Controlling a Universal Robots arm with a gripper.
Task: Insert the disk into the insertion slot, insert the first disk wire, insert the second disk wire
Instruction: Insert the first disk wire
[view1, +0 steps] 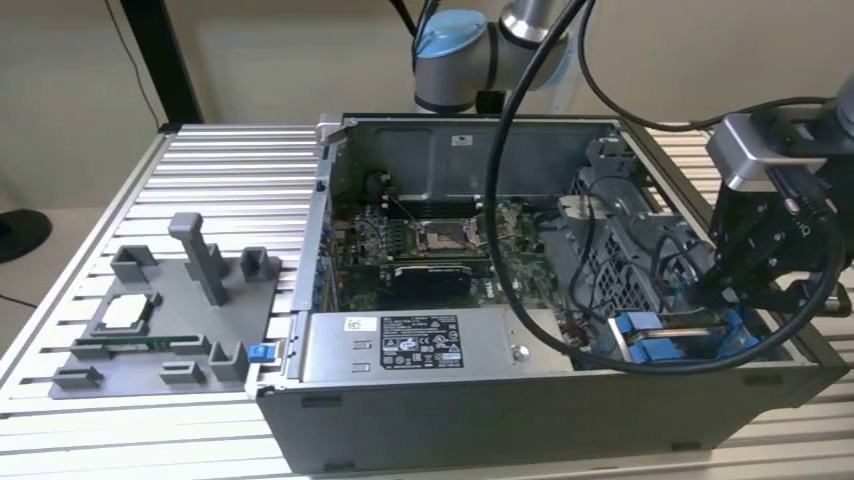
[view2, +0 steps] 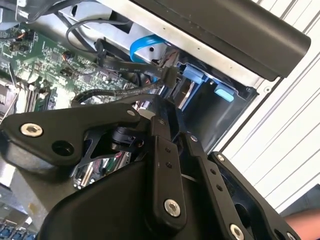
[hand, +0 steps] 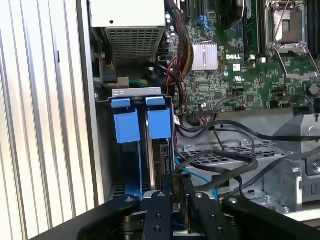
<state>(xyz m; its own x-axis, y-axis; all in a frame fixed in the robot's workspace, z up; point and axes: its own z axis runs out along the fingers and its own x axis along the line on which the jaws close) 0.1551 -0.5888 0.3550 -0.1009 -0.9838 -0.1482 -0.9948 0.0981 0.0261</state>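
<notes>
Hanging over the computer case (view1: 534, 420) at the exterior view's right, the hand (hand: 178, 184) is drawn narrow, almost closed. The disk (hand: 163, 157) stands on edge inside the insertion slot (hand: 136, 93), under a blue clip (hand: 159, 124), directly ahead of the hand, with its long axis in line with the hand. A black wire connector (view2: 168, 76) sits at the hand's tip; if it is pinched, I cannot tell.
</notes>
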